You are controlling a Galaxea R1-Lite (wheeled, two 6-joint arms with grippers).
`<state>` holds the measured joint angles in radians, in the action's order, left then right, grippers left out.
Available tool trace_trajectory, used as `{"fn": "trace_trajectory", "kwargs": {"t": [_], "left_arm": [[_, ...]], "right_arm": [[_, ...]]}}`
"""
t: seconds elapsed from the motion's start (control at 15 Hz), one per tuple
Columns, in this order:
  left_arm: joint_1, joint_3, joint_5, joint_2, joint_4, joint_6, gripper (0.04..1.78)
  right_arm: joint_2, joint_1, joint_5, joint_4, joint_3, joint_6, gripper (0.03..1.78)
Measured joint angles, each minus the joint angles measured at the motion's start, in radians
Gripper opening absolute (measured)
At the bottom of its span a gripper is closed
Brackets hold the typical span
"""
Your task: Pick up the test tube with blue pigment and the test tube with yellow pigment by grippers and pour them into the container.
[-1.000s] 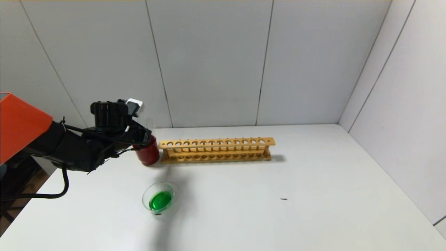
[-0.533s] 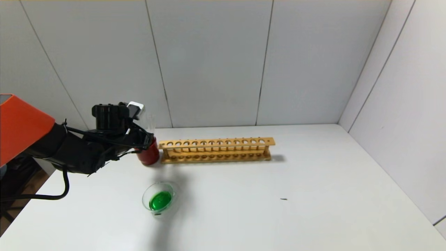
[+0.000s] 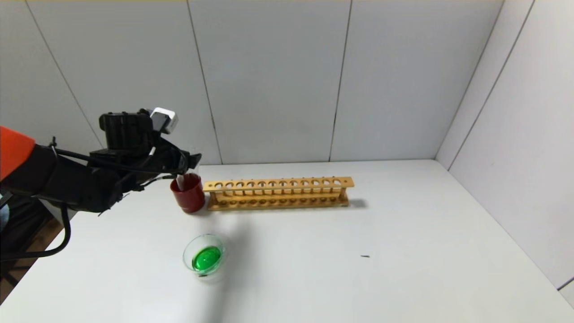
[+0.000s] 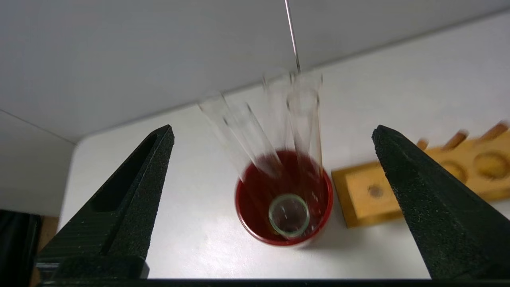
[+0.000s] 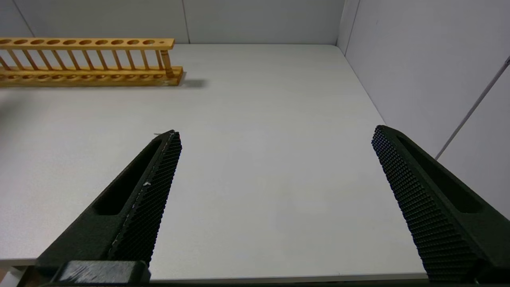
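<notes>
My left gripper (image 3: 193, 158) hovers just above the dark red cup (image 3: 188, 195), open and empty. In the left wrist view its jaws (image 4: 273, 128) stand wide apart either side of the cup (image 4: 255, 235). Several clear tubes (image 4: 247, 135) lean in the cup, and one tube's open mouth (image 4: 289, 215) faces the camera. No teal-blue or yellow liquid column shows in any tube. The container (image 3: 188, 249), a small clear glass dish, stands nearer the table's front and holds green liquid (image 3: 206, 259). My right gripper (image 5: 275, 131) is open and empty above bare table.
An empty wooden tube rack (image 3: 278, 193) stands right of the red cup, its end close to it (image 4: 374, 191), and it also shows in the right wrist view (image 5: 87, 59). Walls close the table at the back and right. A small dark speck (image 3: 365, 256) lies on the table.
My left gripper has risen above the red cup. Dish and rack have not moved.
</notes>
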<state>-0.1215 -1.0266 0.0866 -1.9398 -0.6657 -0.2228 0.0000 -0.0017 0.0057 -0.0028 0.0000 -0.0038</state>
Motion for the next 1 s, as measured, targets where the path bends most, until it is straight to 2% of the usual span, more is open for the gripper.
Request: {"fn": "trace_trajectory", "kwargs": {"t": [0.27, 0.47, 1.0], "left_arm": [[0.000, -0.062, 0.006, 0.218, 0.157, -0.004, 1.75], [-0.001, -0.067, 0.022, 0.483, 0.382, -0.005, 1.75], [0.000, 0.109, 0.062, 1.212, 0.974, -0.003, 1.75]], "right_arm": [[0.000, 0.000, 0.000, 0.000, 0.000, 0.000, 1.75], [0.000, 0.000, 0.000, 0.000, 0.000, 0.000, 1.75], [0.000, 0.000, 0.000, 0.000, 0.000, 0.000, 1.75]]}}
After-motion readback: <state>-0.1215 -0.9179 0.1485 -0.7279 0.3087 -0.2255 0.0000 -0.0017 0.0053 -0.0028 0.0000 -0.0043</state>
